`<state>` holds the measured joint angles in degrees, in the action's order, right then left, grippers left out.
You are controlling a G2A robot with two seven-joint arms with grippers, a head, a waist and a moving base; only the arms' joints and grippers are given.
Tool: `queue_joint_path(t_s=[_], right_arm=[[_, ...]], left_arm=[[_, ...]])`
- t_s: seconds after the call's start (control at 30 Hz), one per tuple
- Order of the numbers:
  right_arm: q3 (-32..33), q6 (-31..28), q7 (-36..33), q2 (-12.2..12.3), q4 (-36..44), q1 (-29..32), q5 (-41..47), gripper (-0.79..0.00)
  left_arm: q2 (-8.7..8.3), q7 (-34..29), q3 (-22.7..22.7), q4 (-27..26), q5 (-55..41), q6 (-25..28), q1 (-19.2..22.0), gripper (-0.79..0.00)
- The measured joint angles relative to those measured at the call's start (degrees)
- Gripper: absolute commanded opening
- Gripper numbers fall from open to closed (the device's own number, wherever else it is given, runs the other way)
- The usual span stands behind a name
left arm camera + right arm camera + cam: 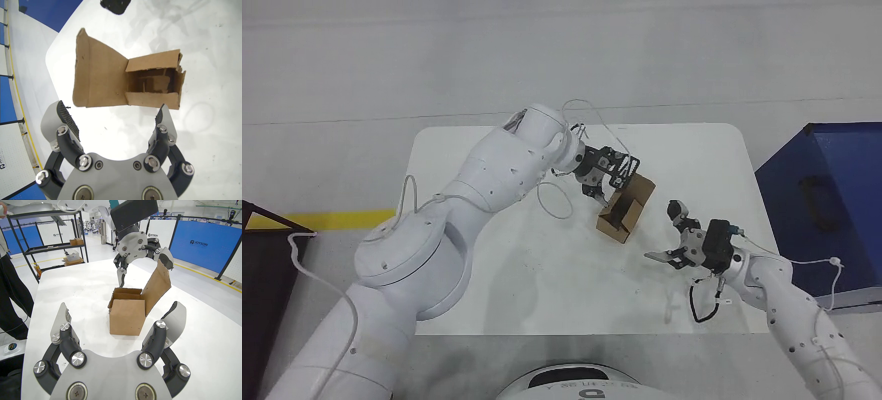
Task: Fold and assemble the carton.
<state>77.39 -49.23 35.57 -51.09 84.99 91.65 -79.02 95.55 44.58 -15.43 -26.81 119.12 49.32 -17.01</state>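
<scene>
Carton (625, 210) (151, 98) (126, 315): brown cardboard, upright on the white table (492, 260), right of its centre, mouth facing up. Inside, its own folded bottom flaps. Short side flaps partly turned in.

Lid flap (102, 75) (157, 289): one long panel, raised and tilted outward from the carton's far edge.

Left gripper (614, 170) (112, 107) (143, 273): just beyond the carton on its far side, jaws spread wide. One pad (167, 261) is just beside the flap's top edge; contact cannot be told. The other finger hangs near the far rim.

Right gripper (666, 234) (120, 305): near and right of the carton, apart from it, jaws spread wide and facing its near wall.

Assessment: closing probably turns on pushing the flap from far to near over the mouth, and the left arm is nearer to it.
</scene>
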Motion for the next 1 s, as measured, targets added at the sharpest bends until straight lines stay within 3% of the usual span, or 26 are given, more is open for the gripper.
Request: queue_joint_path(t_s=[0.2,0.53,0.77,1.0], right_arm=[[0.17,0.18,0.11,-0.07,-0.47,0.06,0.21,0.000],[1.23,0.28,0.62,0.02,-0.29,1.03,-0.08,0.000],[1.76,0.92,0.96,0.03,-0.36,1.42,-0.68,0.000],[-1.00,8.93,-1.51,-0.99,-1.63,0.13,-1.58,0.000]], left_arm=[[2.34,3.87,1.51,3.29,0.18,-1.71,-0.25,0.000],[5.27,3.28,4.42,7.24,3.49,-1.67,-0.05,0.000],[6.00,9.06,5.28,9.59,4.26,-5.60,0.42,0.000],[5.76,14.79,5.69,10.83,9.81,-10.26,-0.05,0.000]])
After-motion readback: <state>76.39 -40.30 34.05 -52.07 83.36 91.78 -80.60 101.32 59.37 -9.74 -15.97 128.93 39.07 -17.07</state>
